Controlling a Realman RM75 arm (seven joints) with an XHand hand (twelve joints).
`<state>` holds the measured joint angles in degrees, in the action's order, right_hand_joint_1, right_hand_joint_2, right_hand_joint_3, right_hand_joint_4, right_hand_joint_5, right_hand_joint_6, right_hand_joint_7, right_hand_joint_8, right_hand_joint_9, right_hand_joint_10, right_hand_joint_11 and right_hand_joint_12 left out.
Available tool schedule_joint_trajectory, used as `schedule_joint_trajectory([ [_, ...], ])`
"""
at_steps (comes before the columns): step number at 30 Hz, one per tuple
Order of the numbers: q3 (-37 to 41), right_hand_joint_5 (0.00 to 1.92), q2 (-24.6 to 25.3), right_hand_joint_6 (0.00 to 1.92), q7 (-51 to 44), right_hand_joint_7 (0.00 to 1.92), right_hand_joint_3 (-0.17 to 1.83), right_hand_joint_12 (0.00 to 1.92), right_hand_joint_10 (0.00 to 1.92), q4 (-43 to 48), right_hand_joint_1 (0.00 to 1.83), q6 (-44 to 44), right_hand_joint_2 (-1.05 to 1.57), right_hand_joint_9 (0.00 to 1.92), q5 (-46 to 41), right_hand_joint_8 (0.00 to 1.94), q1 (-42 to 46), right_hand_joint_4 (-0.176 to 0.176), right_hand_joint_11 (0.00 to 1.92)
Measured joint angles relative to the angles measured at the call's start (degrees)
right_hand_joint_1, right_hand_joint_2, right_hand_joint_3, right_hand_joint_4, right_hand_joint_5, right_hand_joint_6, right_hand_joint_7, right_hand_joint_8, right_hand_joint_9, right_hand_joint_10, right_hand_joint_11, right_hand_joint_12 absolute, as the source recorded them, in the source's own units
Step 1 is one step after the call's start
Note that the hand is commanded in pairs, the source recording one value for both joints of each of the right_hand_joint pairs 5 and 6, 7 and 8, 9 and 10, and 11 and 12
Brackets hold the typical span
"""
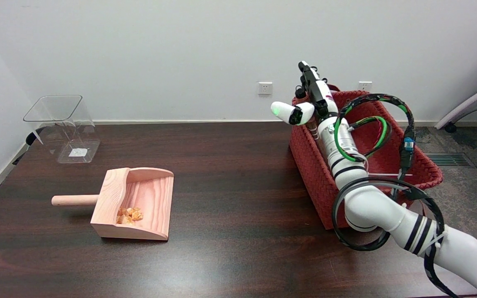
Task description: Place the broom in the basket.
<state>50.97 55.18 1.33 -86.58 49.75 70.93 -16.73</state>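
Dark wood tabltop no: dark wooden tabletop [230,174] under a white wall carries your red basket [311,165] at the right. Your right hand [315,97] hovers over its far corner; I cannot tell whether it grips anything, and the broom's handle is visible. Letting go too near the rim could drop it outside.
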Motion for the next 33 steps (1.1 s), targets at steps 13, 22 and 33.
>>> schedule_joint_trajectory([
  [13, 1.44, 0.1, 0.36, 0.1, -0.16, 0.0, 1.34, 0.1, 0.1, -1.29, 0.92, 2.42, -0.63, 0.1, 5.04, 0.0, 0.05, 0.0, 0.1],
  [22, 5.95, 0.09, 0.36, 0.09, -0.3, 0.0, 1.26, 0.09, 0.09, -2.47, 0.92, 2.9, -0.64, 0.09, 7.54, 0.0, 0.99, 0.0, 0.09],
  [33, 13.2, 0.09, -0.75, 0.09, -0.42, 0.0, 1.16, 0.09, 0.09, -3.9, 0.91, 2.4, -0.63, 0.09, 9.07, 0.0, 3.73, 0.0, 0.09],
])
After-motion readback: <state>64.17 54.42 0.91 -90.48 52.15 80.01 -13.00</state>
